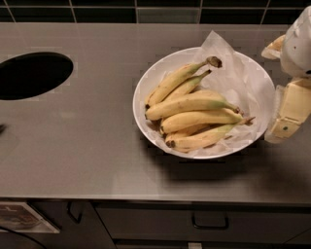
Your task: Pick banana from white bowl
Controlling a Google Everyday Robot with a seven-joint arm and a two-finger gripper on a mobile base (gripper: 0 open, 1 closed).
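Observation:
A white bowl (146, 78) lined with crinkled white paper (233, 73) sits on the grey counter, right of centre. Several yellow bananas (194, 102) lie in it, stems pointing right. My gripper (278, 90) is at the right edge of the view, just beside the bowl's right rim and slightly above it. One cream finger (290, 109) points down by the rim, and the other (274, 46) shows higher up. The jaws stand apart and hold nothing. The gripper does not touch the bananas.
A dark oval hole (31, 75) is cut in the counter at the far left. A dark tiled wall (146, 9) runs along the back. Cabinet drawers with handles (210, 223) sit below the front edge.

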